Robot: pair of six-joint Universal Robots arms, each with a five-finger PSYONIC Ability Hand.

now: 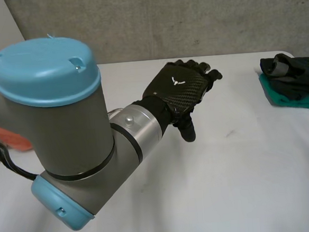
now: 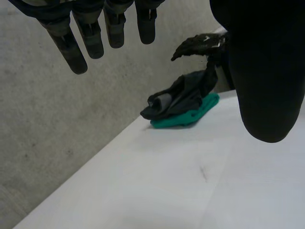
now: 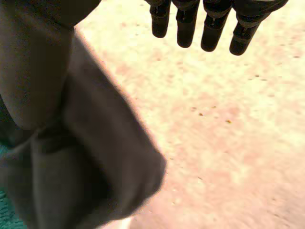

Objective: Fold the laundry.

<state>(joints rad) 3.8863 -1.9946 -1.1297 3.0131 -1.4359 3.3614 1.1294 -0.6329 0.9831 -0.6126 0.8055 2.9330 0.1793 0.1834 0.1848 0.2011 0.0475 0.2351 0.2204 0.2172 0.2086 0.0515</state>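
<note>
Two laundry items lie stacked at the right edge of the frame in the head view: a dark garment [image 1: 294,70] on top of a green cloth [image 1: 287,100], both on the white table [image 1: 244,184] near its far side. The left arm [image 1: 65,127] fills the left of that frame and reaches toward the centre. The left hand [image 1: 180,90] is above bare table at mid-frame, well apart from the stack. In its own wrist view the left hand's fingers [image 2: 95,36] are straight and spread, with the thumb standing apart, and it holds nothing. The right hand [image 2: 202,44] is seen past those fingertips, directly above the stack. Its thumb points down toward the pile. In the right wrist view the dark garment lies on the green cloth near that hand. The right hand does not hold the garment. An orange object [image 1: 10,141] shows at the left edge, partly hidden behind the left arm. A grey concrete wall [image 1: 190,18] stands behind the table.
</note>
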